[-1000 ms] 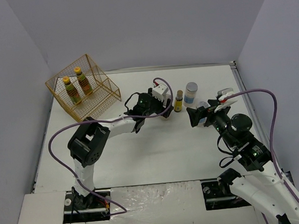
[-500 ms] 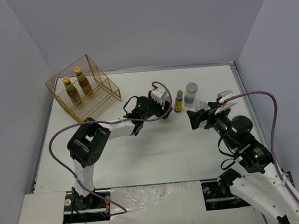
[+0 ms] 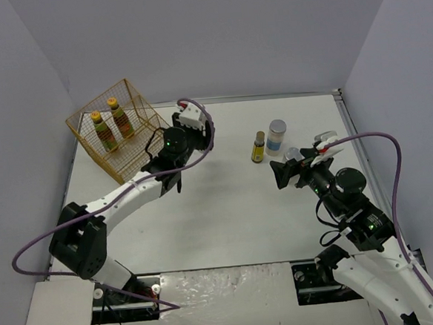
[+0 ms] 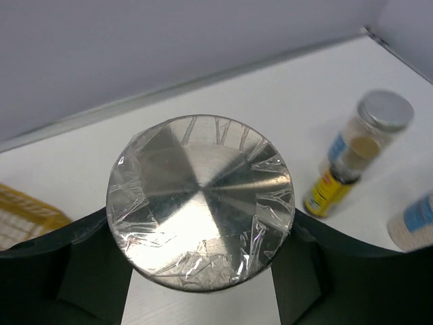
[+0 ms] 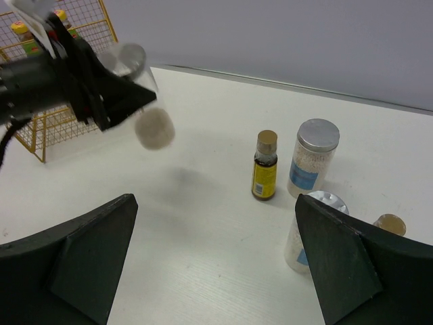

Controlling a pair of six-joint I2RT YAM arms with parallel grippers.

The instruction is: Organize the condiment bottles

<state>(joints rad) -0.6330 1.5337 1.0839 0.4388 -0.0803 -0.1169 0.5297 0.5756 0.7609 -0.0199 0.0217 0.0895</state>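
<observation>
The white table carries a yellow wire basket at its far left corner, and two slim bottles stand upright inside it. My left claw is about half closed around a jar with a silver lid and holds it in the air near the basket. My right claw is wide open and holds nothing. A second jar stands just beside its right finger. Farther away, a third jar and a lone slim bottle stand side by side.
</observation>
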